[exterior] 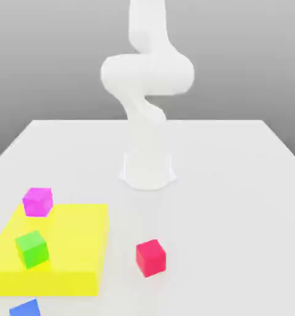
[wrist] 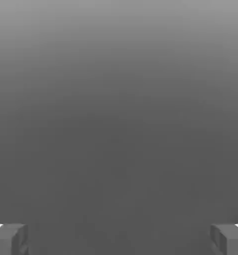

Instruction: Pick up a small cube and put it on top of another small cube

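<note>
The gripper (wrist: pixel 119 239) is wide open and holds nothing; its two fingers (wrist: pixel 9 239) stand far apart. The blue cube (exterior: pixel 25 308) lies on the white table (exterior: pixel 236 203), near the yellow block (exterior: pixel 76 247), at the exterior view's lower left. The pink cube (exterior: pixel 37 201) sits at the block's far corner. To do the step well, the arm should come down straight over the blue cube, fingers on both sides, before closing.
</note>
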